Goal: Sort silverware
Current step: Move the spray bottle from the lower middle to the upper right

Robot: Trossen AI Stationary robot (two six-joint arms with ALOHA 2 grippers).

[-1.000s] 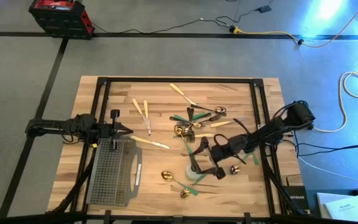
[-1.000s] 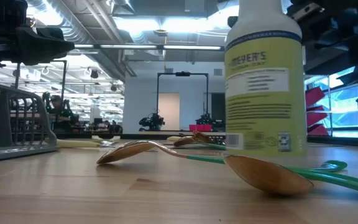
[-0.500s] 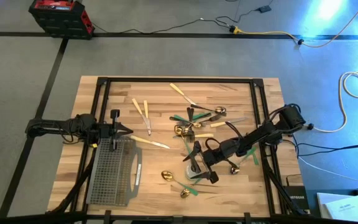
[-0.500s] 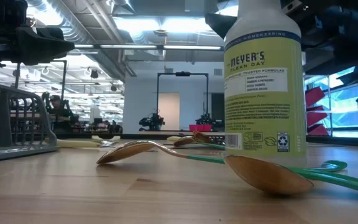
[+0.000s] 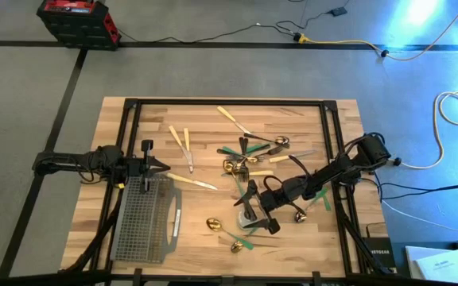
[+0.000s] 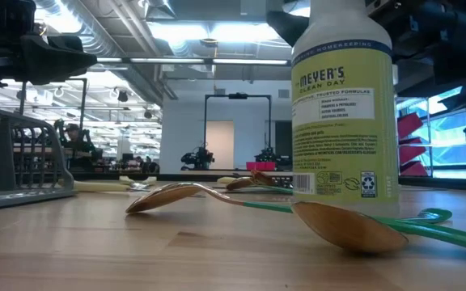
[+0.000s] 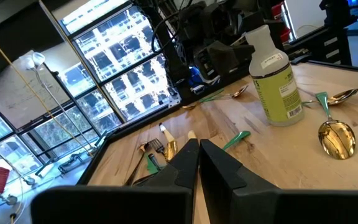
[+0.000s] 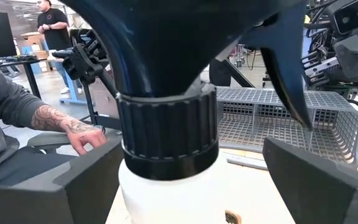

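The silverware lies scattered on the wooden table: a heap of gold-headed pieces [image 5: 253, 155] at the middle, cream-handled ones [image 5: 183, 143] farther left, and two spoons [image 5: 213, 225] near the front. A yellow-green spray bottle [image 5: 245, 222] stands upright among them. My right gripper [image 5: 254, 210] is open, with one finger on each side of the bottle's neck [image 8: 166, 137]. My left gripper [image 5: 153, 165] hangs shut over the far end of the grey mesh caddy [image 5: 145, 218], holding nothing. My right gripper comes level from the table's right, its fingers [image 8: 61, 180] standing on both sides of the bottle's ribbed collar, below the dark sprayer head. One finger lies close to the bottle's white shoulder [image 8: 135, 193]. Whether it touches the bottle I cannot tell.
Two green-handled spoons [image 6: 350, 226] lie in front of the bottle [image 6: 345, 105] in the low view. A black frame [image 5: 229, 103] runs along the table's edges. Beyond the table, a person's forearm [image 8: 61, 124] rests at a desk.
My right gripper has moved toward the table's left edge, up to the spray bottle, and then stopped with its fingers around the neck. The bottle stays standing where it was.
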